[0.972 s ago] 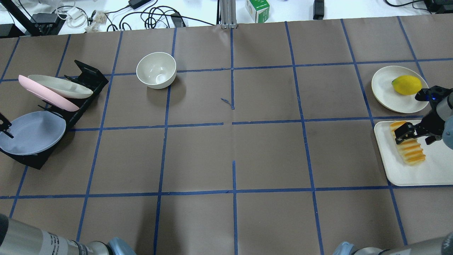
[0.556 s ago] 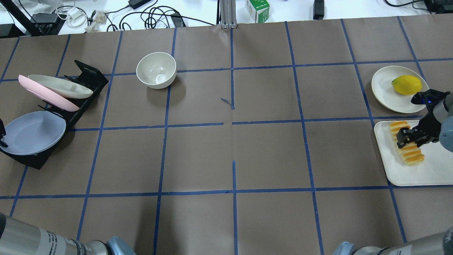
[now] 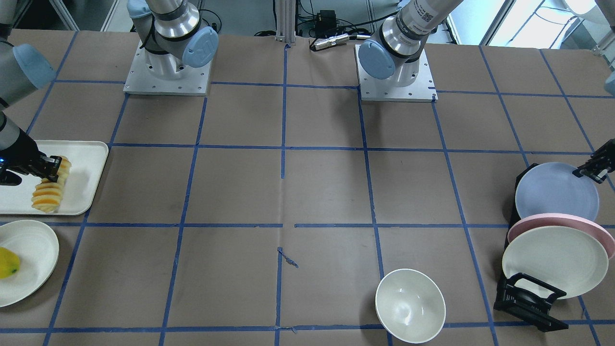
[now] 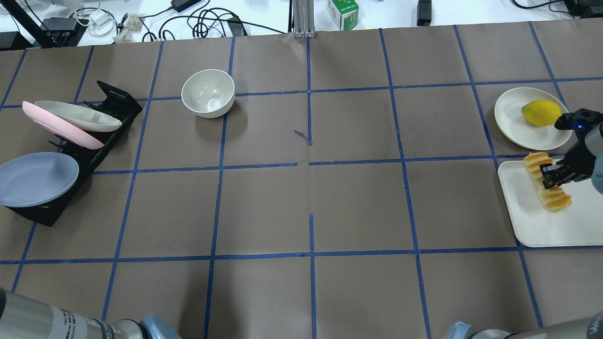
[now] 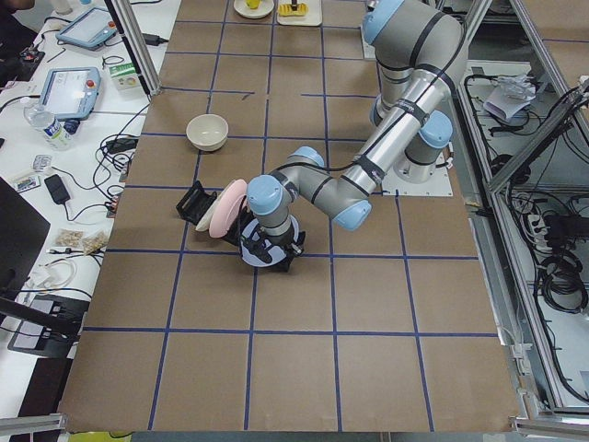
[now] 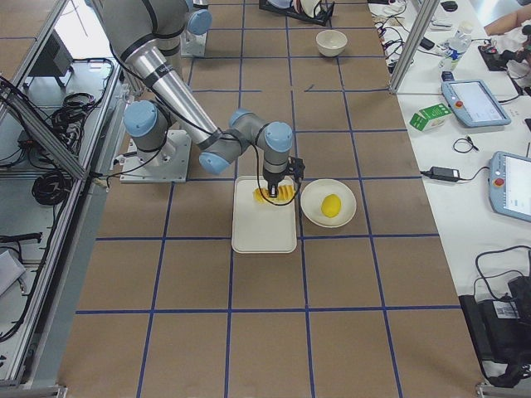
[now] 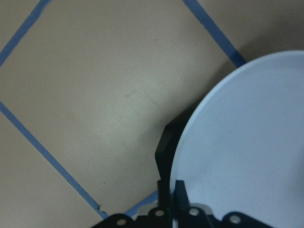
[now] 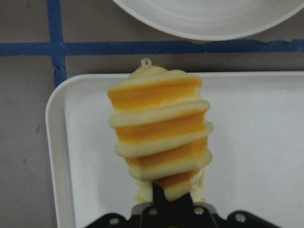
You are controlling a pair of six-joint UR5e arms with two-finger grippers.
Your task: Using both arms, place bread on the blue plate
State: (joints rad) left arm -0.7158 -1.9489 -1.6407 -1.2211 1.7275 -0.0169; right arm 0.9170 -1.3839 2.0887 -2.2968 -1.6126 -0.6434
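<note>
The bread point(image 4: 546, 188), a row of orange slices with pale edges, is clamped in my right gripper point(image 4: 553, 176), which is nearly shut on its middle and holds it over the white tray point(image 4: 556, 230). The right wrist view shows the bread point(image 8: 159, 137) in the gripper over the tray. The blue plate point(image 4: 37, 179) leans at the near end of the black rack point(image 4: 89, 155). My left gripper point(image 3: 592, 169) is shut on the plate's rim; the left wrist view shows the plate point(image 7: 247, 142) with its edge pinched between the fingers. The left gripper is outside the overhead view.
A pink plate point(image 4: 56, 125) and a cream plate point(image 4: 77, 117) stand in the rack behind the blue one. A cream bowl point(image 4: 208, 92) sits at the far middle-left. A yellow fruit point(image 4: 541, 113) lies on a cream plate point(image 4: 511, 115) beyond the tray.
My right gripper has nearly shut on the bread and shifted it toward the tray's far edge. The blue plate has moved left; my left gripper has left the overhead view.
</note>
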